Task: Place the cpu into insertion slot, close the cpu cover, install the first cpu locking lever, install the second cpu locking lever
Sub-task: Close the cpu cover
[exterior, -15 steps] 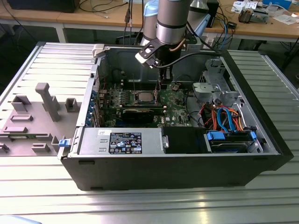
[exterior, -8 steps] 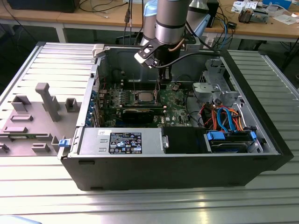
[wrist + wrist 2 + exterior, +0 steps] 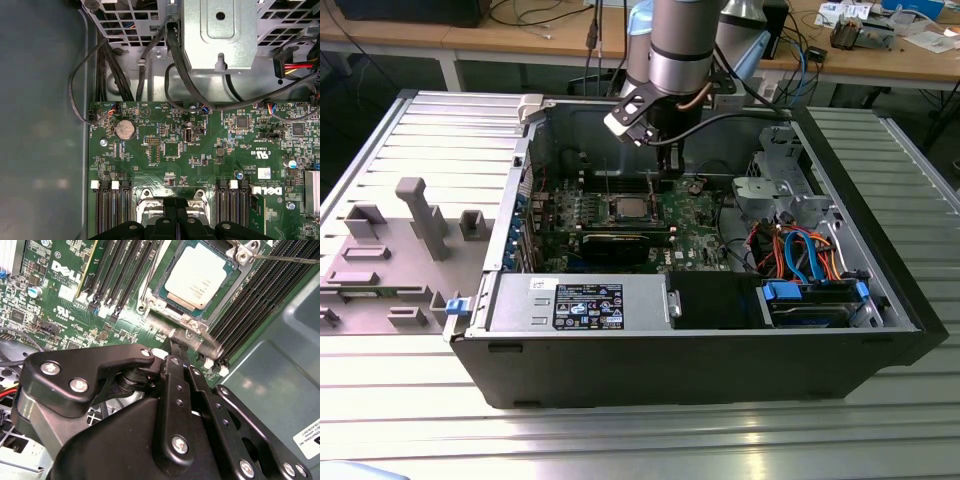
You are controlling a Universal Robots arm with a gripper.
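The cpu [image 3: 197,277], a square chip with a silver top, lies flat in the middle of the green board [image 3: 700,230] inside the open computer case. The cpu cover [image 3: 239,275] frames it as a metal rim, and chip and frame hide the insertion slot beneath. Two thin wire levers run along opposite sides of the frame, one [image 3: 285,259] and the other [image 3: 149,275]. My gripper [image 3: 179,342] is shut with nothing between its fingers, its tip just off the frame's edge near a hinge tab [image 3: 192,326]. In the exterior view the gripper [image 3: 672,168] hangs beside the cpu [image 3: 625,208].
Long black memory slots [image 3: 250,305] flank the socket on both sides. A metal drive cage [image 3: 220,30] with black cables [image 3: 175,75] stands past the board. A power supply [image 3: 580,300] and a blue-tabbed drive bay [image 3: 810,300] line the near case wall. Grey fixtures [image 3: 420,215] sit outside the case.
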